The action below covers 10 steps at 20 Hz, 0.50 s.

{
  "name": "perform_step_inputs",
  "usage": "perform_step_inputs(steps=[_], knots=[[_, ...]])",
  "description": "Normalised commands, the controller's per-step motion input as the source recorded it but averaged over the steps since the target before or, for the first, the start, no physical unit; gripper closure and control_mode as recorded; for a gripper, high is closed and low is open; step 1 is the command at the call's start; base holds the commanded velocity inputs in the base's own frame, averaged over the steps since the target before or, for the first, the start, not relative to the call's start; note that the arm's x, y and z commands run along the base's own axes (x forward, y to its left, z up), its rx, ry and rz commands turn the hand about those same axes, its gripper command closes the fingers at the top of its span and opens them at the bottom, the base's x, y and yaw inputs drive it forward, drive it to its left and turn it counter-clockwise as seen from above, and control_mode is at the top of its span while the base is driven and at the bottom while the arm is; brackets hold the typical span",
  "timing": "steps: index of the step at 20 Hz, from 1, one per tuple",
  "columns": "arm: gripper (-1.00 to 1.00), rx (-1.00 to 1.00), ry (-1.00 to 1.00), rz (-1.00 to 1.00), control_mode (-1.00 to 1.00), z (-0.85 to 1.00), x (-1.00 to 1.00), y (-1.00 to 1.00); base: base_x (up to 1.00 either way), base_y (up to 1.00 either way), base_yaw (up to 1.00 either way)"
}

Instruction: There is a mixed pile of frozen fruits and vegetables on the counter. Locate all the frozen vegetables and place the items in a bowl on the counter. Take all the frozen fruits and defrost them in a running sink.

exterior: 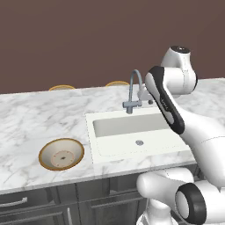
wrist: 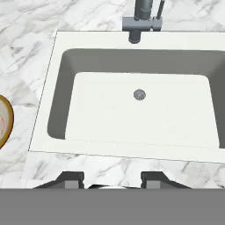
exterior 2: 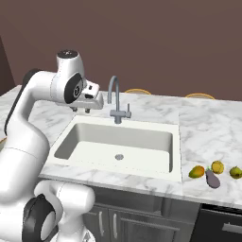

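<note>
The claw [exterior 2: 84,109], open and empty, hangs at the middle left over the sink [exterior 2: 116,124]. The pile [exterior 2: 215,172] sits at the far lower right; reaching there may hit the tap [exterior 2: 115,99].

White grey-veined marble counter [exterior: 35,118], polished; smooth matt white sink [exterior 2: 118,142]; brushed grey metal tap [exterior 2: 115,101]; at nine o'clock, a glazed-looking tan-rimmed bowl [exterior: 61,154].
</note>
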Motion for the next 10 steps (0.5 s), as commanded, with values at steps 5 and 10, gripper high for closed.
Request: perform_step_inputs(steps=[5, 10], knots=[[-1.0, 0.0, 0.0, -0.03, -1.0, 0.0, -0.15, -0.13, 0.0, 0.0, 0.0], [-1.0, 0.0, 0.0, -0.04, -1.0, 0.0, -0.4, -0.24, 0.0, 0.0, 0.0]])
